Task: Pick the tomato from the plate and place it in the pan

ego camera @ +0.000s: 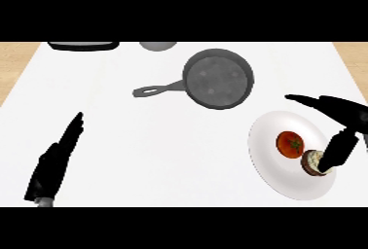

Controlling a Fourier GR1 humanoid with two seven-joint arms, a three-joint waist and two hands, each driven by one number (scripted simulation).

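So, right black hand (348,113) over right side of plate, spread wide, holding nothing; one digit angled down, its tip at small round brown-and-cream food piece (312,164). Round red tomato (290,144) just left of that piece, sitting on round white plate (287,181), not gripped. Dark grey round frying pan (218,78) up-left of plate, apart from it, handle pointing left. Left black hand (56,163) at lower left over white counter (151,138), fingers straight, holding nothing too.
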